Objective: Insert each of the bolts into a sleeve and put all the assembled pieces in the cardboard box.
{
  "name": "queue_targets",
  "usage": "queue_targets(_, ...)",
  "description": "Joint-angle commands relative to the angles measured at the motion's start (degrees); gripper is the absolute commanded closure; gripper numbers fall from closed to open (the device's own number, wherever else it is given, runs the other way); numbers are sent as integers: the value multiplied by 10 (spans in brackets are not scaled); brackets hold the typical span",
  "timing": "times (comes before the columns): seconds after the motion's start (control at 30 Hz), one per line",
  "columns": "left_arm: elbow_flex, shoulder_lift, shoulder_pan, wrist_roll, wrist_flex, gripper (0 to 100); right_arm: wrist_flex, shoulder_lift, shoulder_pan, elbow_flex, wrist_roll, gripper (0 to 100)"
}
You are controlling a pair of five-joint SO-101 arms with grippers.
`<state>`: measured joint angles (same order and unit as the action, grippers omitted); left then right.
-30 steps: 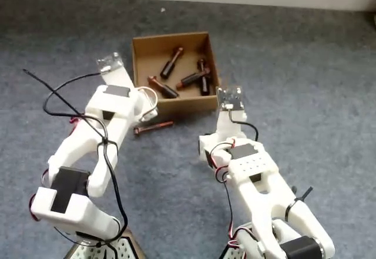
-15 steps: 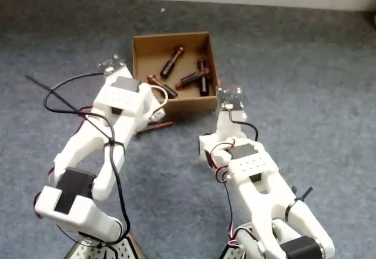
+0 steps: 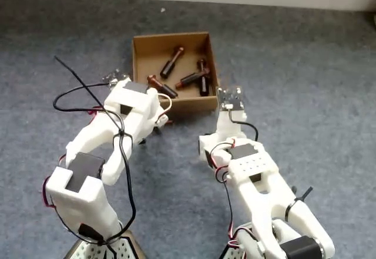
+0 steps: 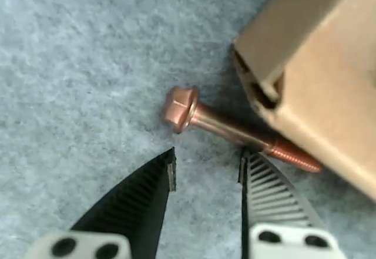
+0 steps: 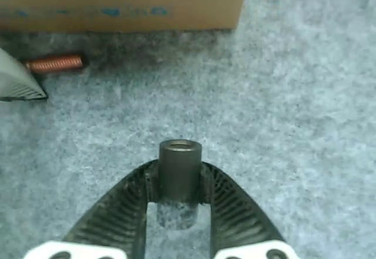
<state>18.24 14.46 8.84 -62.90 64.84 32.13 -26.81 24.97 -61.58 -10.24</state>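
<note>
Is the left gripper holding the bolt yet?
No, the left gripper is open and short of the bolt, which lies on the carpet beside the cardboard box.

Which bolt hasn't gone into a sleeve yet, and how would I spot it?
Find the cardboard box on the grey carpet. On the floor beside its outer wall lies one copper bolt, just ahead of the left gripper. Unlike the sleeved pieces in the box, its whole shank is bare.

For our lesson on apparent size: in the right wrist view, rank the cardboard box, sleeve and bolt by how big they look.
1. cardboard box
2. sleeve, nearest the camera, so it looks bigger
3. bolt, partly hidden
Sleeve versus bolt is unsure in real size.
</note>
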Motion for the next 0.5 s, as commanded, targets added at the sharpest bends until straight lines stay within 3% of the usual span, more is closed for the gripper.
queue_targets(0.0, -20, -41, -6, -5, -6, 814, -10, -28, -7, 6, -3, 995)
queue_targets(0.2, 10, -118, -10, -7, 4, 814, -10, -29, -7, 6, -3, 995)
queue_targets(0.47, 73, -80, -25, -7, -138, 814, -10, -29, -7, 6, -2, 995)
